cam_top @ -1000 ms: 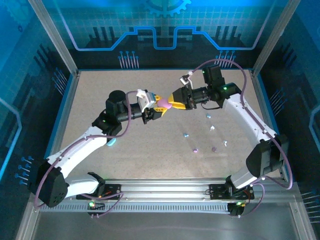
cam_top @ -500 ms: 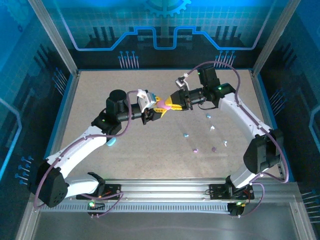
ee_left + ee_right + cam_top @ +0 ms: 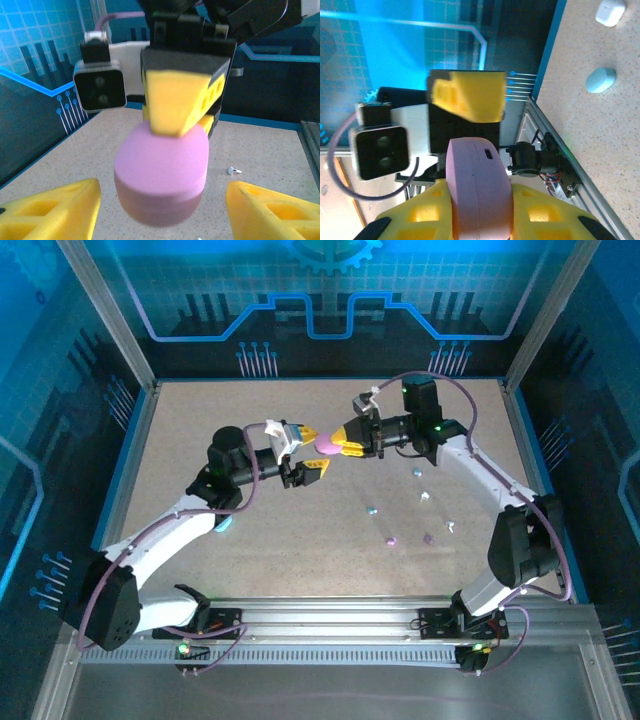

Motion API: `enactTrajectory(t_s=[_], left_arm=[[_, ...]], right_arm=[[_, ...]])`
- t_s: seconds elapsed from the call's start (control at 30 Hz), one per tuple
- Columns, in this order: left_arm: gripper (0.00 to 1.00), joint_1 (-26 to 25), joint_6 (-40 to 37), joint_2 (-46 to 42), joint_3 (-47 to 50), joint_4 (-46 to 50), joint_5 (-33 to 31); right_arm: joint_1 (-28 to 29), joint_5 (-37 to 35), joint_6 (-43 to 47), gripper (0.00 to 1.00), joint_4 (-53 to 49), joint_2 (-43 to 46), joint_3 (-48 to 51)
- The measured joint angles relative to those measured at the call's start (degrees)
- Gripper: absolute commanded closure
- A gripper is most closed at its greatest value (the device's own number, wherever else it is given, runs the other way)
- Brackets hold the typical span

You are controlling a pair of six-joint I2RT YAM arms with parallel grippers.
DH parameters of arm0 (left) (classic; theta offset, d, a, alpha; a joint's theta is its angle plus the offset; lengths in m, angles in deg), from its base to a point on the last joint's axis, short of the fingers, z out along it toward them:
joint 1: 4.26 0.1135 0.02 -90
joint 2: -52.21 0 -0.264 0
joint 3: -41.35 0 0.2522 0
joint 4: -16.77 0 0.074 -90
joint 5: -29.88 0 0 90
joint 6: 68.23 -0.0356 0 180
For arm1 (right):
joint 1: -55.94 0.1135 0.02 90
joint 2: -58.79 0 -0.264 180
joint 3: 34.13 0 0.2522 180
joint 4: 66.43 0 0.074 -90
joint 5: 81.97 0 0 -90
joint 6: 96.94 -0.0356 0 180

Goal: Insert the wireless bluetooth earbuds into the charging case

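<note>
From above, the earbuds (image 3: 391,539) at five o'clock from the pink charging case (image 3: 327,446) are specks too small for us to make out their shape. At eight o'clock, the left arm (image 3: 170,530) half covers a teal object (image 3: 224,525). At the left wrist, the bottom edge cuts the left gripper's (image 3: 314,448) fingers (image 3: 50,210), and a finger (image 3: 175,100) of the right gripper (image 3: 340,443) hides the case's top. At the right wrist, the bottom edge cuts the case, and the top edge clips a white object (image 3: 610,11).
</note>
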State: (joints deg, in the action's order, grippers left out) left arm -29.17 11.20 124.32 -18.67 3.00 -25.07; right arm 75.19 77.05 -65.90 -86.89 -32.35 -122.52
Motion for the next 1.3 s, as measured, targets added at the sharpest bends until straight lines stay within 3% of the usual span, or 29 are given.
enactTrajectory(t_s=[0.27, 0.63, 1.0, 1.3], left_arm=[[0.36, 0.0, 3.19, 2.43, 0.7, -8.76, 0.87], [0.47, 0.0, 6.99, 4.15, 0.7, -15.04, 2.34], [0.47, 0.0, 8.48, 4.52, 0.7, -16.76, 2.93], [0.63, 0.07, 9.16, 4.52, 0.7, -16.85, 3.56]], right_arm=[[-0.2, 1.53, -5.95, 0.83, 7.32, 0.66, 0.5], [-0.17, 1.81, -7.1, 0.83, 8.48, 0.66, 0.57], [-0.02, 1.79, -7.1, 0.83, 8.48, 0.66, 0.57], [0.2, 1.81, -7.08, 0.79, 8.46, 0.76, 0.57]])
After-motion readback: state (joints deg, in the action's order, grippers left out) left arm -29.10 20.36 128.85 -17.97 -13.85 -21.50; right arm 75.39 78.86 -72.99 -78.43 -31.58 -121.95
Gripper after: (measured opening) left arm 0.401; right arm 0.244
